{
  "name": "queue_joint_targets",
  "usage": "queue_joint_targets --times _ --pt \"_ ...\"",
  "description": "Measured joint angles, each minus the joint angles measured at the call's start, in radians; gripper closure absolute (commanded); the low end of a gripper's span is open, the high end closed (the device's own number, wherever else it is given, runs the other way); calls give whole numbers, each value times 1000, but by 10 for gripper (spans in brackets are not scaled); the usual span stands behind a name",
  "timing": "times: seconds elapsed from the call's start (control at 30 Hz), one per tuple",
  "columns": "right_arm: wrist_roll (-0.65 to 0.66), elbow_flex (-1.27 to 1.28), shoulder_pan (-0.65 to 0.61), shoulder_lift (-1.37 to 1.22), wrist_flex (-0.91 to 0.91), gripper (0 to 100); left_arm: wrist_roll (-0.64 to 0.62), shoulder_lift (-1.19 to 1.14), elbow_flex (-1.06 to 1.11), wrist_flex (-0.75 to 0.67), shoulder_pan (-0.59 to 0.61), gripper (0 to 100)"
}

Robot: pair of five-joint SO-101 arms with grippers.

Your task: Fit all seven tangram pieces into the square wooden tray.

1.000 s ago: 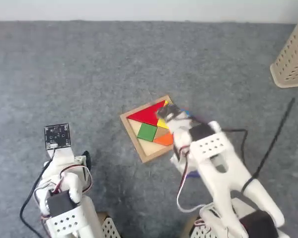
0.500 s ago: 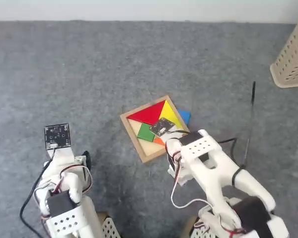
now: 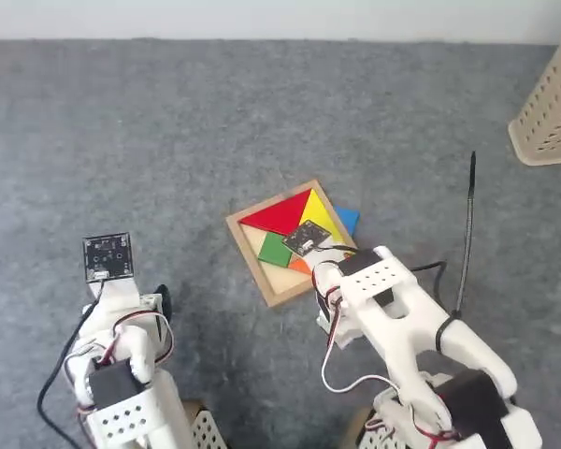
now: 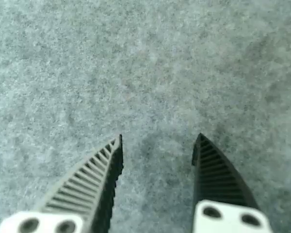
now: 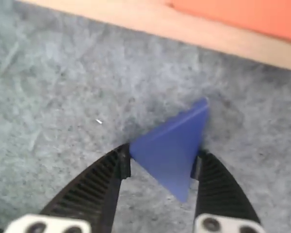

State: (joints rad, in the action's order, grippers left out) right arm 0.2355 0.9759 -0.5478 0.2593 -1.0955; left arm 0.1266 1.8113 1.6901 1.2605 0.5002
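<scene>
The right gripper [image 5: 162, 155] clamps a blue triangle [image 5: 172, 145] over grey carpet [image 5: 48, 87], just beside the wooden tray [image 5: 136, 22]. The left gripper [image 4: 157, 143] hangs elsewhere over carpet; its jaws gape wide.

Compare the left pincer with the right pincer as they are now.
1. The left pincer is open with nothing between its fingers; the right pincer is clamped on a blue triangle.
2. The left pincer hangs over bare grey carpet; the right pincer sits close beside the wooden tray.
Shared: both have dark ribbed fingers and point down at the carpet.
</scene>
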Motion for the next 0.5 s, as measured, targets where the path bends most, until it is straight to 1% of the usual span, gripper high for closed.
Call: queue_joint_targets --times 0.17,0.33,0.43,0.5 --pt "0 -37 0 -2 -35 843 0 0 0 0 0 775" --pt "32 -186 -12 -2 -138 843 0 0 0 0 0 775" --pt "46 -278 -14 -14 -164 843 0 0 0 0 0 775" --pt "48 -321 -41 -15 -180 843 0 0 0 0 0 775"
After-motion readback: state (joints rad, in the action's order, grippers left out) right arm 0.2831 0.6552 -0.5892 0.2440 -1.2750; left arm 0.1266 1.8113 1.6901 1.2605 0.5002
